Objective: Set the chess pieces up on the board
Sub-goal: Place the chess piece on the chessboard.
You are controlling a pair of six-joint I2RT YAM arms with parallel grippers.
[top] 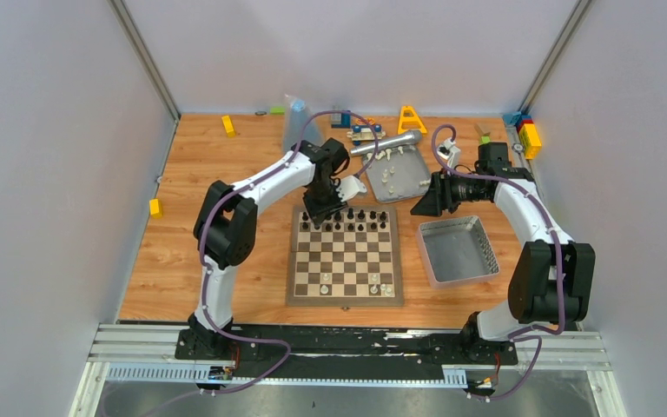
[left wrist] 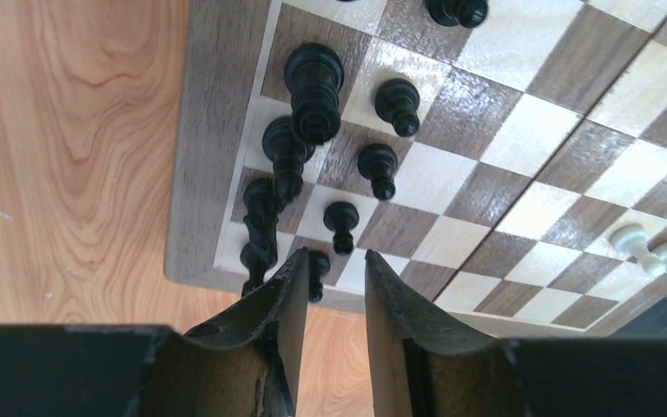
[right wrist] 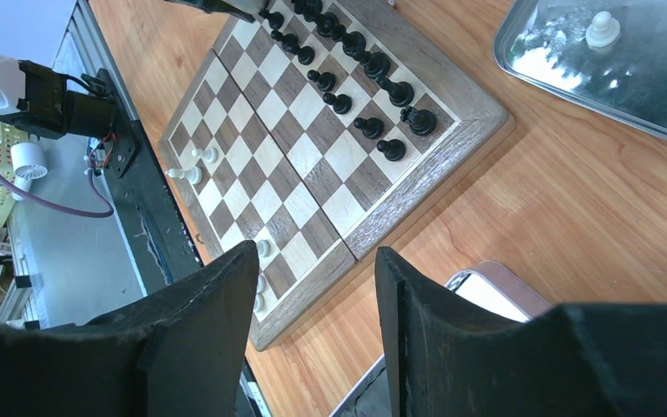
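Observation:
The board point(top: 344, 261) lies in the middle of the table. Black chess pieces point(top: 360, 219) fill its two far rows, and a few white ones point(top: 375, 286) stand near the front edge. My left gripper point(top: 323, 213) hangs over the board's far left corner. In the left wrist view it point(left wrist: 336, 256) is open, and a small black pawn point(left wrist: 317, 271) stands next to the corner square just past the left fingertip point(left wrist: 291, 278), not gripped. Taller black pieces point(left wrist: 314, 87) line the edge row. My right gripper point(right wrist: 314, 250) is open and empty, above the table right of the board point(right wrist: 313, 148).
A grey tray point(top: 412, 178) holding several white pieces lies behind the board's right corner, and a second grey tray point(top: 458, 250) sits to the board's right. A silver cylinder point(top: 386, 143), a bottle point(top: 296, 117), a yellow stand point(top: 412, 119) and coloured blocks point(top: 528, 135) line the back.

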